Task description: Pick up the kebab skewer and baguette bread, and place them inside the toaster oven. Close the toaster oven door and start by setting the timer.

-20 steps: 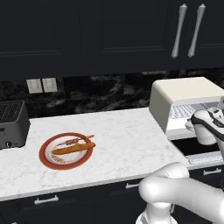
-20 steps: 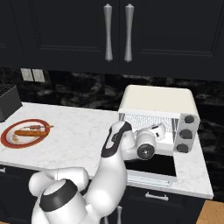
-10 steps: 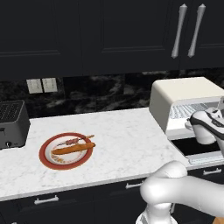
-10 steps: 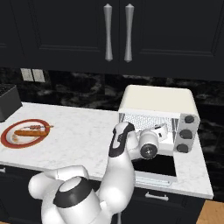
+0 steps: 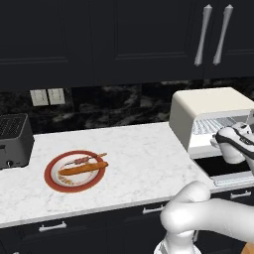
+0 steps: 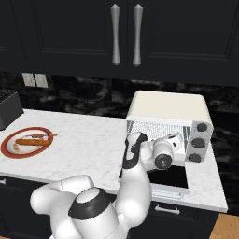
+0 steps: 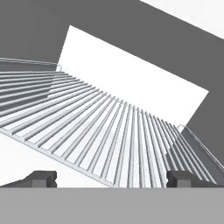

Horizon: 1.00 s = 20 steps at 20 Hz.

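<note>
Since a second ago: the hand has edged a little farther toward the mouth of the toaster oven [image 5: 208,116]; plate and food unchanged, base not moved.

Gripper [image 7: 111,178] open, fingertips [image 7: 40,178] wide apart, nothing between them. Hand view looks straight into the oven cavity: wire rack [image 7: 100,131] bare, running tilted across the picture, pale back wall behind it.

Toaster oven door [image 6: 168,179] dropped open, lying flat toward the bench edge, dark glass up. Hand hangs just above it, in front of the opening.

Kebab skewer [image 5: 89,159] and baguette bread [image 5: 82,168] lie side by side on a red-rimmed plate [image 5: 52,179], well apart from the oven, skewer on the far side of the loaf.

Bench [image 5: 144,158]: white marble top. Dark slot toaster [image 5: 14,140] at its left end. Three dark knobs [image 6: 198,142] down the oven's right face. Black marbled backsplash with pale wall outlets [image 5: 48,96]; dark upper cabinets with silver bar handles [image 6: 125,35]; dark drawers below.
</note>
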### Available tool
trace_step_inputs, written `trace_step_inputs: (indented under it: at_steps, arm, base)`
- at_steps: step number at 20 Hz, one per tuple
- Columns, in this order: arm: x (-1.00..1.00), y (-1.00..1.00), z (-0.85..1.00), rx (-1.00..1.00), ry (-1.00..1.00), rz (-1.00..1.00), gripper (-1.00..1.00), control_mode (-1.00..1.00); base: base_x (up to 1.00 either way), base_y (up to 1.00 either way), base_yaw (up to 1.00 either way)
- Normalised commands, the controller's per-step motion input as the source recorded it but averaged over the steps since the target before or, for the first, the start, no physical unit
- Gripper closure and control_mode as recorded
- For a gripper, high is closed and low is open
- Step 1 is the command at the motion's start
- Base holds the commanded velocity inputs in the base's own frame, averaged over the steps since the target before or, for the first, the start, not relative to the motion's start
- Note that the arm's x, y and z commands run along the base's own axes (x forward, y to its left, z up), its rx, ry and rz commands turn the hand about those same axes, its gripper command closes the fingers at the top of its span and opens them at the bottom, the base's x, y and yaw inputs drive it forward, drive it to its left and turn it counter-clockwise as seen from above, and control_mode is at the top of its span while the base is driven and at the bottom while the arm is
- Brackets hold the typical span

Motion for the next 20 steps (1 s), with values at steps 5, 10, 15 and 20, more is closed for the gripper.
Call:
trace_step_inputs:
  at_steps: [5, 10, 15, 20]
  arm:
    - [0.15, 0.0, -0.19, 0.0, 0.0, 0.0, -1.0, -1.0]
    - [0.14, 0.0, -0.13, 0.0, 0.0, 0.0, -1.0, -1.0]
    - [0.01, 0.0, -0.1, 0.0, 0.0, 0.0, 1.0, -1.0]
    - [0.0, 0.03, -0.01, 0.0, 0.0, 0.0, 1.0, -1.0]
  base:
    - [0.0, 0.0, 0.0]
    - [0.0, 0.0, 0.0]
    - [0.0, 0.0, 0.0]
    - [0.0, 0.0, 0.0]
